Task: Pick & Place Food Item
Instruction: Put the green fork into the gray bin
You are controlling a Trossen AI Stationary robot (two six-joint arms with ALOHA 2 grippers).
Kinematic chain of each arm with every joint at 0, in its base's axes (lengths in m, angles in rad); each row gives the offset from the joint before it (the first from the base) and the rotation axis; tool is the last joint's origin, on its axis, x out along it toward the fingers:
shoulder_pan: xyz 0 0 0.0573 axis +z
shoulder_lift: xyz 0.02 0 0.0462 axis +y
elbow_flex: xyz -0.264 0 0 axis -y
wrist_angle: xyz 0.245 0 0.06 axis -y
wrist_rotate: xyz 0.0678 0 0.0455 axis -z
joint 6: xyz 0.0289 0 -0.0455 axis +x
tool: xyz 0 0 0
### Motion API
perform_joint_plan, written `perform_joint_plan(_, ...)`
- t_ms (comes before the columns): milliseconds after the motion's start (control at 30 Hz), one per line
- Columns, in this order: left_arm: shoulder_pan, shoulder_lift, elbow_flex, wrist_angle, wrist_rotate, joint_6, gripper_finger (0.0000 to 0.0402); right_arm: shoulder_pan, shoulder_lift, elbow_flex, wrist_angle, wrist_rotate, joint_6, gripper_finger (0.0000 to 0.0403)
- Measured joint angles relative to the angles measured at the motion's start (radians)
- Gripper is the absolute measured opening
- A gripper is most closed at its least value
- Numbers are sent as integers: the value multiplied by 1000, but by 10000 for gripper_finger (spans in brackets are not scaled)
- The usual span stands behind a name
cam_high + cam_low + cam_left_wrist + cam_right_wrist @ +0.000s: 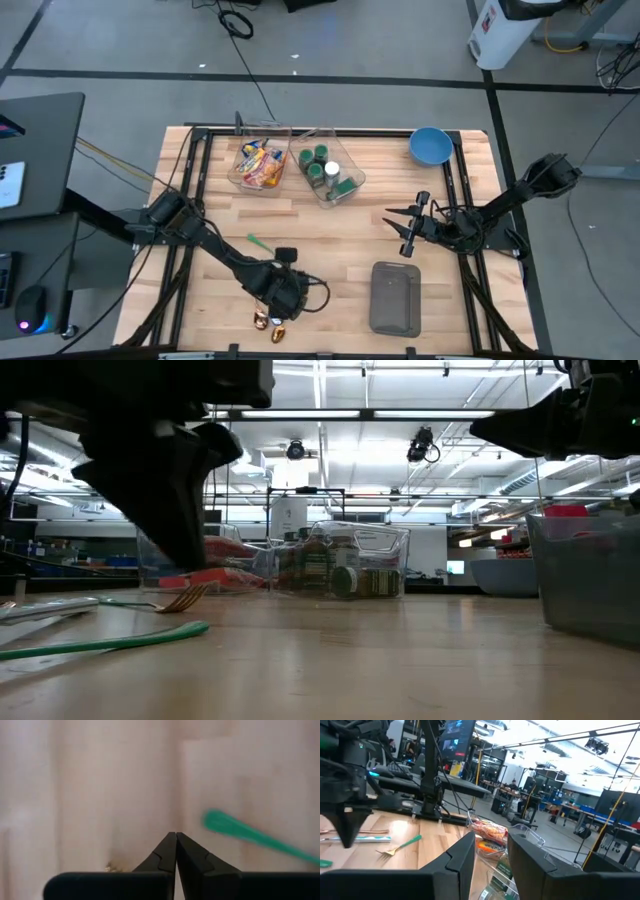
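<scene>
The two small shiny brown-and-gold pieces are the ends of metal cutlery. They lie on the pale wooden tabletop point(330, 235) at its near edge, well to the left of the grey rectangular open box point(395, 298). Neither looks lifted. The left pincer point(282, 297) points down at the wood between them and the grey box, nearer the pieces. Its fingers are pressed together with nothing visible between them in its wrist view. I judge the pick not yet made, so the lifting, carrying and placing are all left to do. Where the food should go cannot be told from the pictures.

The right pincer point(398, 232) hangs above the tabletop just behind the grey box, partly open and empty. That arm appears to be waiting.

Counted outward from the grey box:
- One green-handled fork point(258, 241) lies to its left and farther back.
- Two clear plastic bins stand at the far side, one holding orange-and-yellow snack packets point(260, 165) and the other green-lidded jars point(325, 170). At least four green lids show, but the full number cannot be told.
- One blue bowl point(430, 146) sits at the far edge, behind the box and slightly to its right.
- There is one grey box itself.
</scene>
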State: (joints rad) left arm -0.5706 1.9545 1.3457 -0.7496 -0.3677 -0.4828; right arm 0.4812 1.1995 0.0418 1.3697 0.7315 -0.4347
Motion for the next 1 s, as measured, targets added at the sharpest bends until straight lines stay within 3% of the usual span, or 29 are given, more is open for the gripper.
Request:
perform_joint_plan(233, 22, -2, 0, 67, 84, 172, 19, 0, 0, 0, -18, 0, 24, 126)
perform_joint_plan(633, 41, -3, 0, -57, 130, 66, 29, 0, 0, 0, -29, 0, 27, 126)
perform_joint_plan(800, 48, -3, 0, -208, 109, 60, 88, 0, 0, 0, -29, 0, 27, 126)
perform_joint_plan(1000, 47, -3, 0, -229, 66, 80, 213, 0, 0, 0, -31, 0, 27, 126)
